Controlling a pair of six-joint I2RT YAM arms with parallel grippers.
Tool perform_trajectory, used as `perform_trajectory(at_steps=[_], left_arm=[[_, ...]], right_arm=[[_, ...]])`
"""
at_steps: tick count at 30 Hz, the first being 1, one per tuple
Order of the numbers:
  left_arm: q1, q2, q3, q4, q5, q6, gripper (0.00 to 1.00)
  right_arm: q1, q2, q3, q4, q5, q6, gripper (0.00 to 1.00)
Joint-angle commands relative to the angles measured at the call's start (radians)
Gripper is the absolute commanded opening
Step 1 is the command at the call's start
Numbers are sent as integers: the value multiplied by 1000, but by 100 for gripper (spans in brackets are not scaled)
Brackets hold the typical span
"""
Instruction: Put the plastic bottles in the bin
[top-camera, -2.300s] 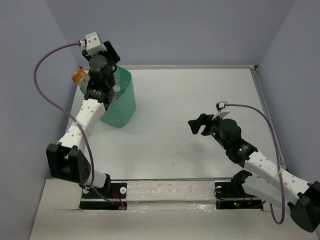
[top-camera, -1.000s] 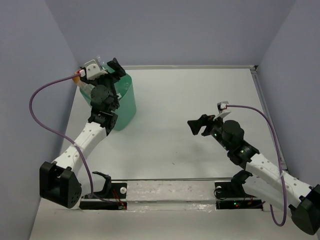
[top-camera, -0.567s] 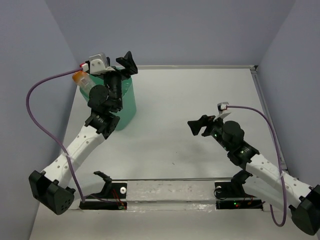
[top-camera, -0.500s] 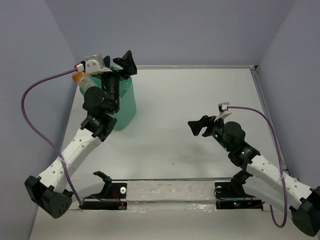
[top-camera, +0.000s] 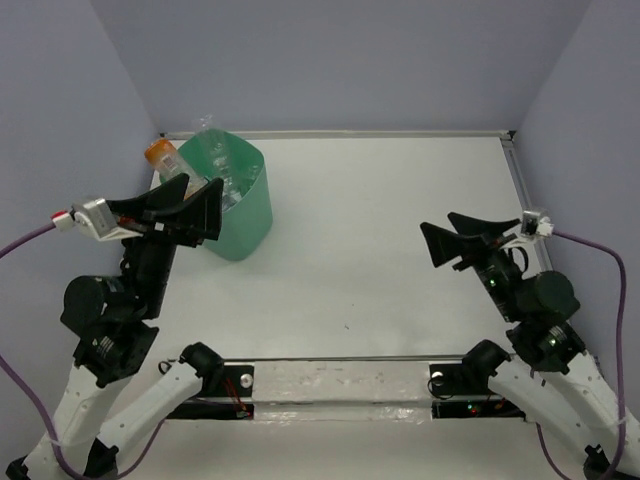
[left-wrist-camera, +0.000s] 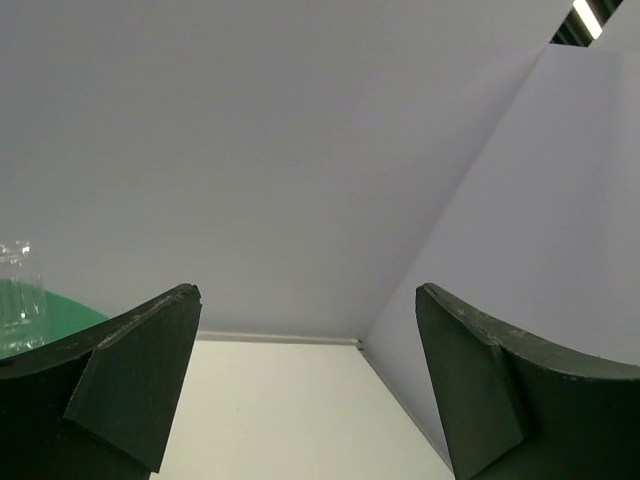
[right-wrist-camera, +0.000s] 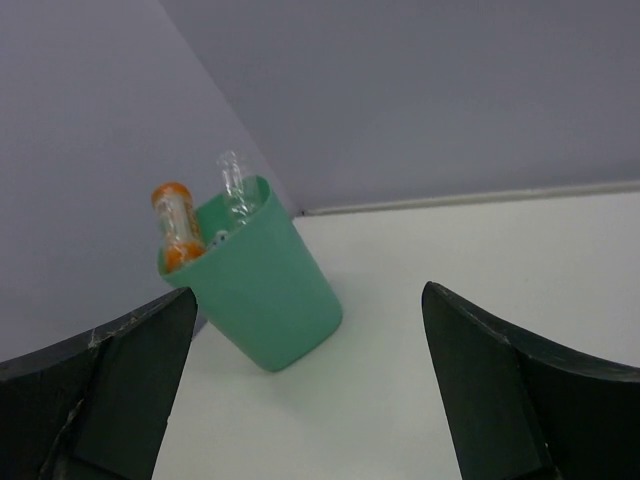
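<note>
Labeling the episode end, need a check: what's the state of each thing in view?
bin: upright, holding bottles
orange bottle: in the bin, upright, top above the rim
clear bottle: in the bin, neck poking above the rim
left gripper: open, empty
right gripper: open, empty, away from the bin

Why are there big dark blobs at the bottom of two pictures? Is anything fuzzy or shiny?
Left wrist view: the blobs are the left jaws, so near the lens that their edges look slightly soft. Right wrist view: the same with the right jaws; the bin between them looks slightly blurred and leaning. Top view: even light, no harsh shadows, glints on the clear bottles.
</note>
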Motion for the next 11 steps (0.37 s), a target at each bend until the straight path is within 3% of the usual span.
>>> perform_trajectory(at_steps=[1, 7, 11], left_arm=[[-3, -147, -43, -186, 97, -38, 99], [-2, -308, -101, -293, 92, -57, 99], [-2, -332, -141, -320, 55, -51, 99]], right_arm=[[-5, -87, 141, -107, 45, -48, 100], [-5, -184, 131, -110, 128, -73, 100], [-5, -163, 86, -46, 138, -71, 100]])
